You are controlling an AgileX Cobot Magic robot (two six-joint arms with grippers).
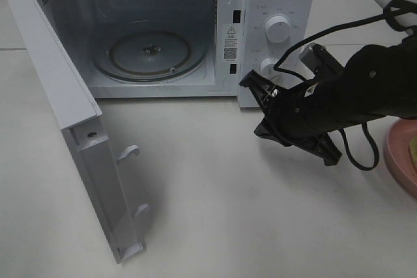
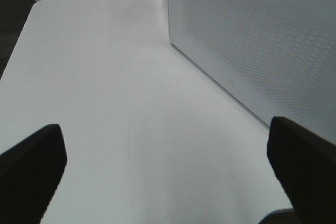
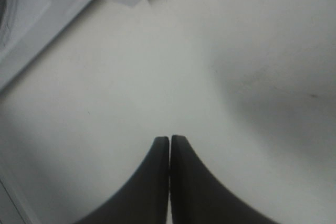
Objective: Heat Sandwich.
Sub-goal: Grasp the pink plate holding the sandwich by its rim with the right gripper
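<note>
At right edge of the high view: round, smooth pink plate [image 1: 399, 161], cut off by the frame. A pale yellow-green sliver on it may be the sandwich [image 1: 411, 137], right of and apart from the right gripper [image 1: 270, 112]. That gripper hangs before the white microwave [image 1: 277, 4], whose door [image 1: 98, 180] is swung left.

Left wrist: left gripper [image 2: 168, 174] spread wide, empty, over matte white table [image 2: 105, 77], beside the perforated door face.

Right wrist: black curved fingers [image 3: 157, 182] pressed together, gripping nothing.
</note>
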